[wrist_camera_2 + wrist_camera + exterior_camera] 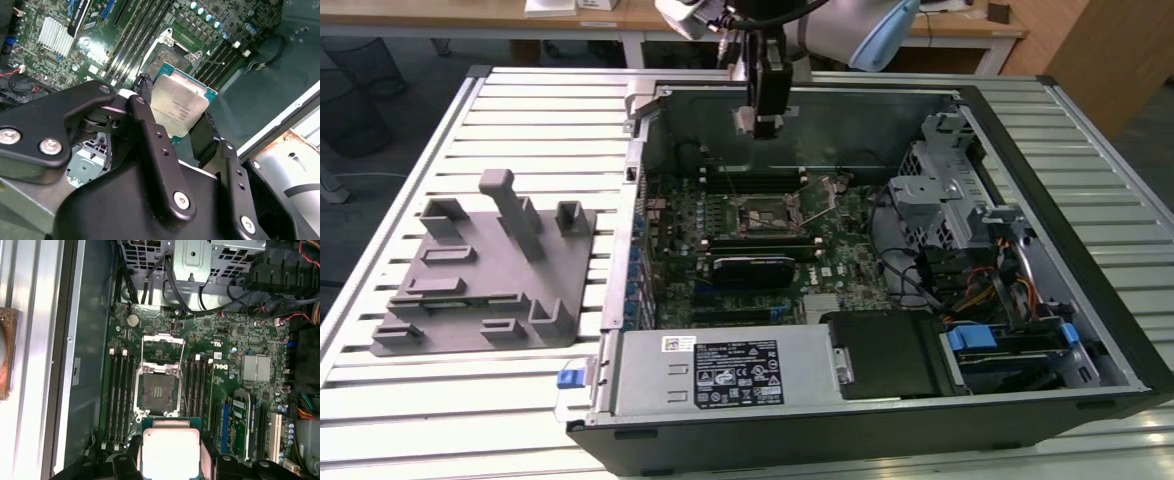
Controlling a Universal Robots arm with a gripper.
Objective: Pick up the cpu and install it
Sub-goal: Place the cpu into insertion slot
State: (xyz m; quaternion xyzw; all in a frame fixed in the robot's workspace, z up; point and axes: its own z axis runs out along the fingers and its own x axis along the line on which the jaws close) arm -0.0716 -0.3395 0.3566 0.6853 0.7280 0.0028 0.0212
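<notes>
Nearest: my black metal gripper [177, 114] is clamped on the cpu [181, 106], a small flat square chip with a pale silver metal lid on a teal-green rim. One finger sits on each of two opposite edges. The lid face is bare, smooth and dull-shining, with faint print. The chip hangs in the air over the board and touches nothing but my fingers.

Below: the green motherboard [225, 355], densely studded. In it lies the square socket [159, 396], a dark matt contact bed inside a bright steel surround. Its thin steel load frame [162, 342] is swung open. The socket is bare and the cpu is not seated.

Step in hand, as I judge it: bringing the chip to the socket. To do it well:
- Hold the chip level.
- Square its edges to the socket walls.
- Go straight down with no sideways slide; that contact bed looks easily bent.
- Watch finger clearance against the raised frame.

The edge grip leaves the underside free, which suits this.

Around: long black memory slots [120, 390] flank the socket on both sides. A ribbed silver heat sink [256, 367] sits further off.

Farthest: the open dark-grey steel computer case [1014, 130] lies on a pale slatted metal surface [520, 110]. On the exterior view's left, apart from the case, is a grey plastic tray [487, 270] with upright pegs.
</notes>
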